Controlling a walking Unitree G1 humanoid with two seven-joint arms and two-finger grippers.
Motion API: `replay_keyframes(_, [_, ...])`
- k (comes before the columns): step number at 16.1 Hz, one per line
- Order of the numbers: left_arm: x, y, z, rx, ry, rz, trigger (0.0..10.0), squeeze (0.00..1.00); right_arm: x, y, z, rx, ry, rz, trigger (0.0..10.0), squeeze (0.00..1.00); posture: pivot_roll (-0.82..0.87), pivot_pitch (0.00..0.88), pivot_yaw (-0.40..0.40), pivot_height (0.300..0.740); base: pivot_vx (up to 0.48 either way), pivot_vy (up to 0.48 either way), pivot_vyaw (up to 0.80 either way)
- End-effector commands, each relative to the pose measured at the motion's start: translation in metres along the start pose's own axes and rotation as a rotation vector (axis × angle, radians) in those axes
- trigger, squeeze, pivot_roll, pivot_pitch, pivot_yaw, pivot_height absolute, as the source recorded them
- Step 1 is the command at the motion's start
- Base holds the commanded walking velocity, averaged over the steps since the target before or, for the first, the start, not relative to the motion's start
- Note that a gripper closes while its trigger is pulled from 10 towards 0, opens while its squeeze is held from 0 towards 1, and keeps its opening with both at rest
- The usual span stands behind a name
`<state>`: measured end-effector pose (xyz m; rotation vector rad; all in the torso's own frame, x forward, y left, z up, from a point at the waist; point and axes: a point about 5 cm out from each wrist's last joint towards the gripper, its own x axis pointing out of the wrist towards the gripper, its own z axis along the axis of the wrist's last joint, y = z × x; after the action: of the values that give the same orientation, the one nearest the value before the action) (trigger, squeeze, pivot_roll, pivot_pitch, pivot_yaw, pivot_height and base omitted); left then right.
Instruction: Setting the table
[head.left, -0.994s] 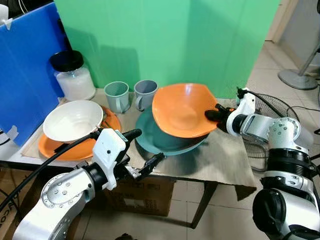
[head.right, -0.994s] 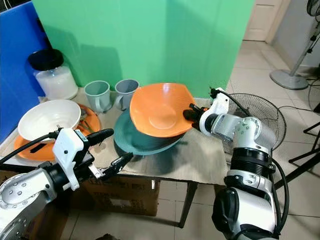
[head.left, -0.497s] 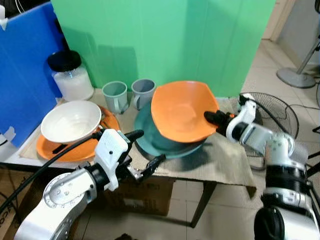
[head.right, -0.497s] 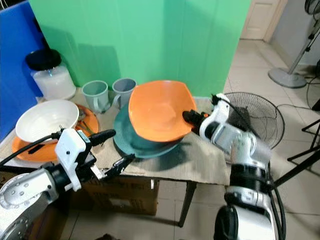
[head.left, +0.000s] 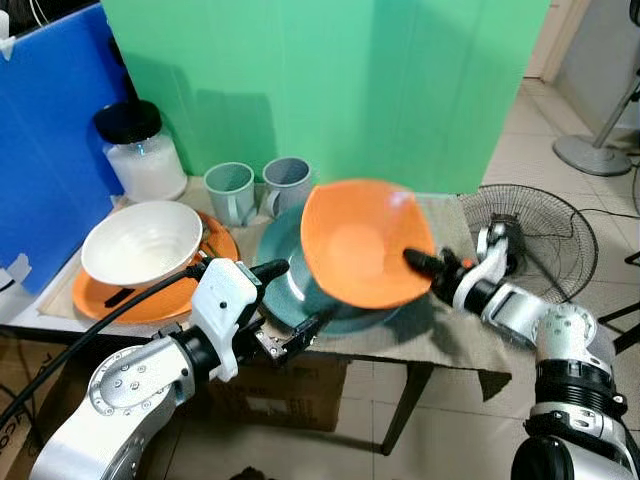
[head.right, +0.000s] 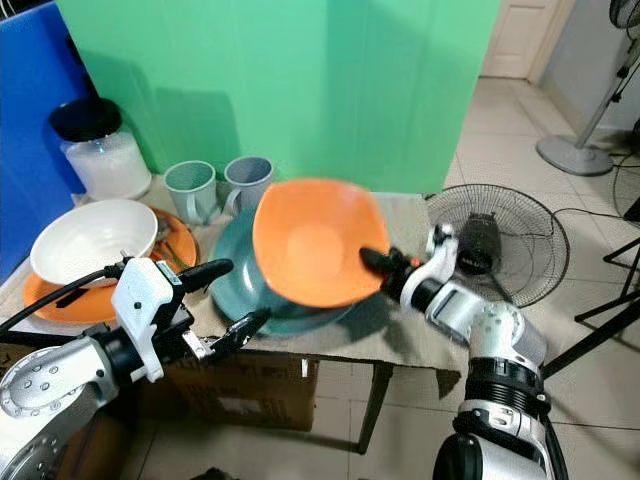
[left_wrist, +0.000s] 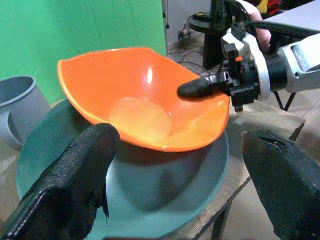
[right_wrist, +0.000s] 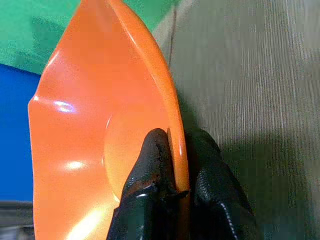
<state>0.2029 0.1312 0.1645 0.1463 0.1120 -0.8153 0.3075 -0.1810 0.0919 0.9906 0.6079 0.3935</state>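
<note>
glossy orange wavy-rimmed bowl (head.left: 362, 242) pinched in right end effector (head.left: 418, 262)

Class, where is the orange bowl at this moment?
The orange bowl is at the table's middle, tilted and lifted above the teal plate, its rim pinched by the right end effector.

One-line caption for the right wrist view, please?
Right gripper pinching the rim of the orange bowl, tilted above the cloth-covered table.
</note>
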Motion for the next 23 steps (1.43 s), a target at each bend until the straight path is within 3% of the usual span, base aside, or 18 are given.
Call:
replay_keyframes(1, [0.000, 0.001, 0.000, 0.003, -0.001, -0.001, 10.0, 0.00, 0.003, 0.012, 0.007, 0.024, -0.011, 0.065, 0.0, 0.00, -0.02, 0.000, 0.025, 0.740, 0.000, 0.000, 0.00])
replay_keyframes(3, [-0.001, 0.000, 0.000, -0.003, -0.003, 0.002, 10.0, 0.00, 0.004, 0.008, 0.002, 0.063, 0.022, 0.056, 0.0, 0.00, -0.02, 0.000, 0.021, 0.740, 0.000, 0.000, 0.00])
replay_keyframes(4, [-0.001, -0.001, -0.001, -0.004, -0.004, 0.004, 10.0, 0.00, 0.005, 0.010, 0.004, -0.004, 0.002, 0.038, 0.0, 0.00, -0.01, 0.000, 0.020, 0.740, 0.000, 0.000, 0.00])
replay_keyframes(5, [-0.001, -0.001, 0.000, -0.003, -0.004, 0.005, 10.0, 0.00, 0.005, 0.013, 0.007, -0.077, -0.022, 0.019, 1.1, 0.00, -0.01, 0.000, 0.020, 0.740, 0.000, 0.000, 0.00])
replay_keyframes(6, [0.000, 0.000, 0.000, -0.002, -0.006, 0.007, 10.0, 0.00, 0.007, 0.016, 0.010, -0.112, -0.041, 0.006, 10.0, 0.00, -0.01, 0.000, 0.020, 0.740, 0.000, 0.000, 0.00])
replay_keyframes(9, [0.001, 0.001, 0.001, 0.004, -0.009, 0.012, 10.0, 0.00, 0.010, 0.023, 0.021, -0.199, -0.094, -0.043, 10.0, 0.00, -0.02, 0.000, 0.020, 0.740, 0.000, 0.000, 0.00])
replay_keyframes(10, [0.002, 0.003, 0.002, 0.006, -0.012, 0.014, 10.0, 0.00, 0.011, 0.027, 0.024, -0.212, -0.110, -0.044, 10.0, 0.08, -0.02, 0.000, 0.020, 0.740, 0.000, 0.000, 0.00])
replay_keyframes(11, [0.002, 0.003, 0.002, 0.007, -0.013, 0.016, 10.0, 0.00, 0.012, 0.030, 0.027, -0.224, -0.117, -0.052, 10.0, 1.00, -0.02, 0.000, 0.020, 0.740, 0.000, 0.000, 0.00])
replay_keyframes(14, [0.003, 0.005, 0.002, 0.011, -0.015, 0.020, 10.0, 0.00, 0.016, 0.034, 0.032, -0.269, -0.137, -0.075, 10.0, 1.00, -0.02, 0.000, 0.016, 0.740, 0.000, 0.000, 0.00])
replay_keyframes(15, [0.002, 0.005, 0.001, 0.012, -0.014, 0.023, 10.0, 0.00, 0.016, 0.035, 0.032, -0.285, -0.128, -0.069, 10.0, 0.41, -0.02, 0.000, 0.016, 0.740, 0.000, 0.000, 0.00])
replay_keyframes(16, [0.001, 0.004, 0.001, 0.012, -0.014, 0.024, 10.0, 0.00, 0.016, 0.037, 0.032, -0.293, -0.122, -0.062, 10.0, 0.00, -0.02, 0.000, 0.016, 0.740, 0.000, 0.000, 0.00])
replay_keyframes(18, [0.001, 0.004, 0.001, 0.011, -0.013, 0.025, 10.0, 0.00, 0.016, 0.038, 0.032, -0.294, -0.112, -0.057, 10.0, 0.00, -0.02, 0.000, 0.017, 0.740, 0.000, 0.000, 0.00])
replay_keyframes(19, [0.001, 0.004, 0.001, 0.011, -0.012, 0.024, 10.0, 0.00, 0.016, 0.038, 0.031, -0.305, -0.090, -0.064, 6.2, 0.00, -0.02, 0.000, 0.018, 0.740, 0.000, 0.000, 0.00])
replay_keyframes(20, [0.001, 0.004, 0.001, 0.013, -0.010, 0.021, 10.0, 0.00, 0.016, 0.034, 0.028, -0.335, -0.058, -0.102, 9.0, 0.00, -0.02, 0.000, 0.019, 0.740, 0.000, 0.000, 0.00])
replay_keyframes(21, [0.001, 0.004, 0.001, 0.015, -0.008, 0.020, 10.0, 0.00, 0.017, 0.033, 0.028, -0.350, -0.045, -0.128, 10.0, 0.00, -0.02, 0.000, 0.019, 0.740, 0.000, 0.000, 0.00])
replay_keyframes(23, [0.002, 0.005, 0.001, 0.017, -0.007, 0.020, 10.0, 0.00, 0.017, 0.033, 0.028, -0.352, -0.027, -0.156, 10.0, 0.00, -0.02, 0.000, 0.020, 0.740, 0.000, 0.000, 0.00])
